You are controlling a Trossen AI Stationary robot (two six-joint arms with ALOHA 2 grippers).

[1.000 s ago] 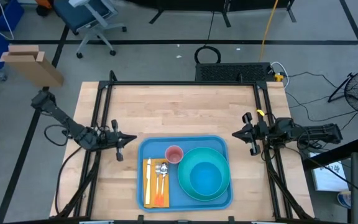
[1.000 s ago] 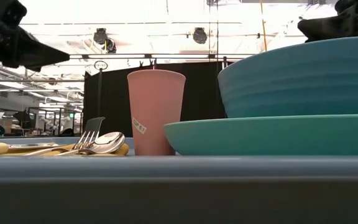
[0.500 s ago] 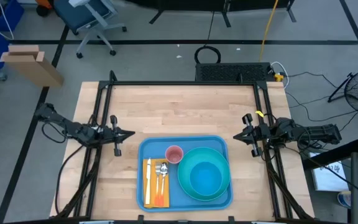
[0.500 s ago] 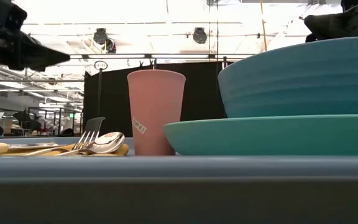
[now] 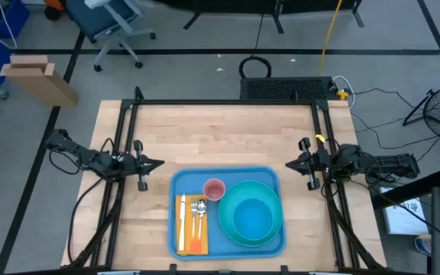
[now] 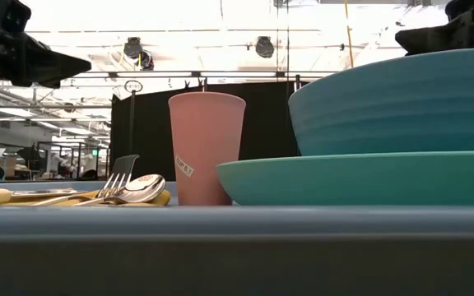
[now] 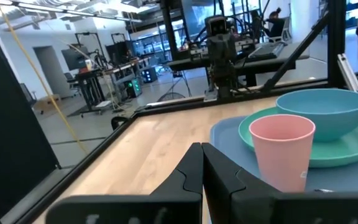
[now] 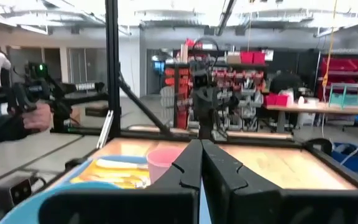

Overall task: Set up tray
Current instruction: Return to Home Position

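The tray (image 5: 186, 182) lies flat on the table (image 5: 220, 130), centred along the edge at the bottom of the high view. On its side nearer the left arm a yellow napkin (image 5: 206, 229) carries a white-handled knife (image 5: 182, 221), a fork (image 5: 193, 218) and a spoon (image 5: 202, 214), side by side in that order, with the knife outermost. A pink cup (image 5: 215, 189) stands upright just beyond the napkin, beside a turquoise plate (image 5: 223, 214) that fills the tray's other half and holds a blue bowl (image 5: 252, 218).

The left end effector (image 5: 161, 163) hangs above the table just off the tray's left corner, its fingers (image 7: 188, 177) pressed together and holding nothing. The right end effector (image 5: 287, 164) hangs off the tray's right corner, pointing toward the left one, its fingers (image 8: 188, 168) likewise pressed together and empty
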